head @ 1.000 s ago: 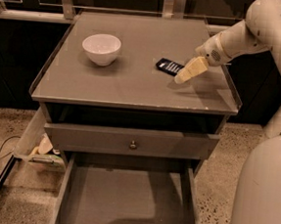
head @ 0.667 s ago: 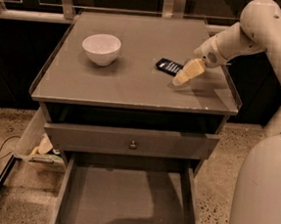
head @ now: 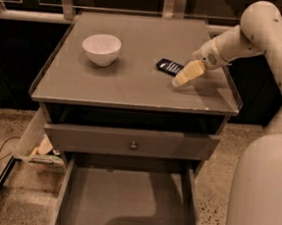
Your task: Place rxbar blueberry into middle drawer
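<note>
The small, flat, dark navy wrapped rxbar blueberry (head: 168,66) lies flat on the gray cabinet top (head: 133,86), right of centre and not yet lifted. Just to its right the cream-coloured gripper (head: 186,75) slants down and leftward, its tip low by the bar's near right end. Whether it is open or closed cannot be told, but the bar does not look grasped. The low slant seems meant to get at something thin and flat. A round white bowl (head: 101,48) stands well to the left, out of the way. Nearest of all, the wide gray middle drawer (head: 123,201) is pulled out with its floor bare, ready for the bar. Above it is the gray drawer front with a round metal knob (head: 133,145).
</note>
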`<state>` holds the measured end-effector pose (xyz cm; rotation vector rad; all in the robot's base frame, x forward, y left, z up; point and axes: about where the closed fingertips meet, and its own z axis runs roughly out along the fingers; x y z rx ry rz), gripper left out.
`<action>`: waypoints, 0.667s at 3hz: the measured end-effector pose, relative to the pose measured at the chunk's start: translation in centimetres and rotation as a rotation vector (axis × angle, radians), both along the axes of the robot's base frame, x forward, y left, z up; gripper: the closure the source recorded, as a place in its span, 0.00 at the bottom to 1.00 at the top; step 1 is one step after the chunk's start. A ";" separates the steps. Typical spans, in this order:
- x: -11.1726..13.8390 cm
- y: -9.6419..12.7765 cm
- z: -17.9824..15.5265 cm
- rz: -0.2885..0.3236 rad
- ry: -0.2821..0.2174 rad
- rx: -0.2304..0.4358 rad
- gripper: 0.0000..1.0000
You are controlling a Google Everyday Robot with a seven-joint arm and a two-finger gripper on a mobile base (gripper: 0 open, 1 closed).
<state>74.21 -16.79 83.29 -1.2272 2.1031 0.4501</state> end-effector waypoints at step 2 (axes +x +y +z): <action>0.1 0.2 -0.4 0.006 0.021 0.014 0.19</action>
